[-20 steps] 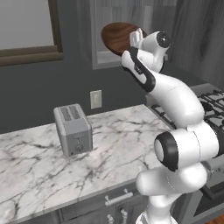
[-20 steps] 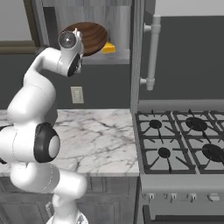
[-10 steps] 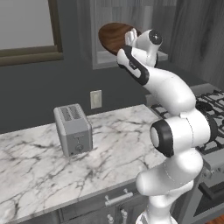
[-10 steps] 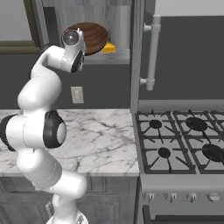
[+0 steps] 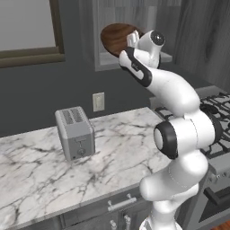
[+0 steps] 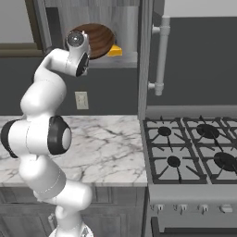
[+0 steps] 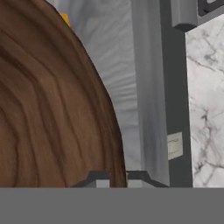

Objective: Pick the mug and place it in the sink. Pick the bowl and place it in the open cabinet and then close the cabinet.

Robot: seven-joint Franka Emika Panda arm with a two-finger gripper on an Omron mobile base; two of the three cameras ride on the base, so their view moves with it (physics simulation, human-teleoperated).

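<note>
Claw point(image 7: 113, 178) pinched narrow on the rim of the bowl point(image 7: 48, 109), holding the dark-brown wooden bowl tilted on edge at the mouth of the open cabinet point(image 6: 125, 28), high above the marble desk point(image 5: 117, 148); a small yellow item point(image 6: 115, 51) sits on the shelf just right of the bowl; step in hand appears to be placing the bowl; next, probably ease it onto the shelf, let go, then shut the cabinet door point(image 6: 144, 55).

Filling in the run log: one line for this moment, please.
phase: placing bowl | hand: shut on bowl | bowl: tilted at open cabinet | door: open
</note>
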